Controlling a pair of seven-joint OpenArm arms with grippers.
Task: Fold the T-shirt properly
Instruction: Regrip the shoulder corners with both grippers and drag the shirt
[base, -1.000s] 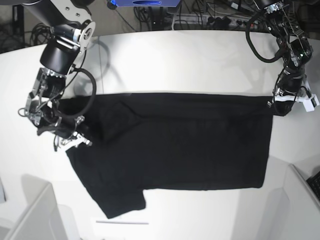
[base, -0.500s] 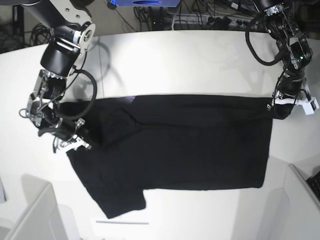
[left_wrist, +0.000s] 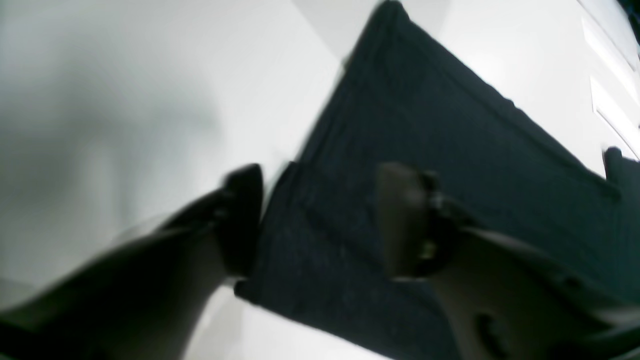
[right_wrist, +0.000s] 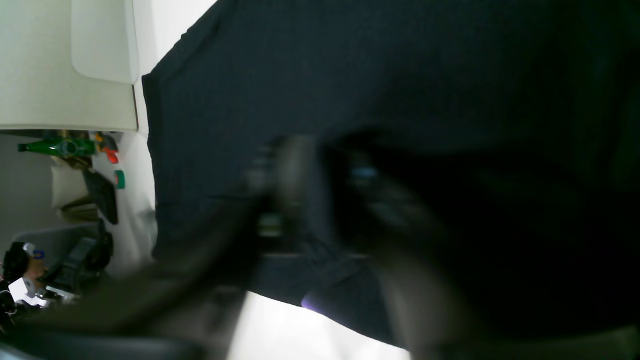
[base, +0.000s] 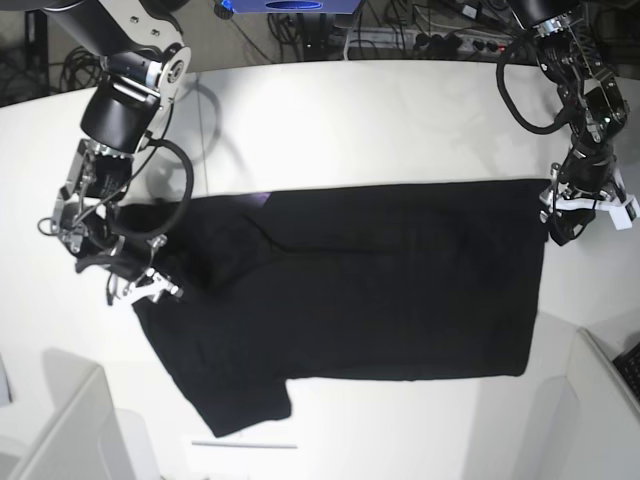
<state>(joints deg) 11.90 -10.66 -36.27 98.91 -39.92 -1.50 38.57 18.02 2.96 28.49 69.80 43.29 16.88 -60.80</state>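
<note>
Both claws look parted over the shirt (base: 360, 290), which lies flat on the table (base: 330, 120): the right gripper (base: 135, 275) hovers over bunched sleeve cloth that may snag and drag, while the left gripper (base: 570, 215) straddles the far corner.

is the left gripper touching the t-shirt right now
Cannot tell. In the left wrist view the left gripper stands open astride the T-shirt corner, but blur hides any contact; the base view is too small.
</note>
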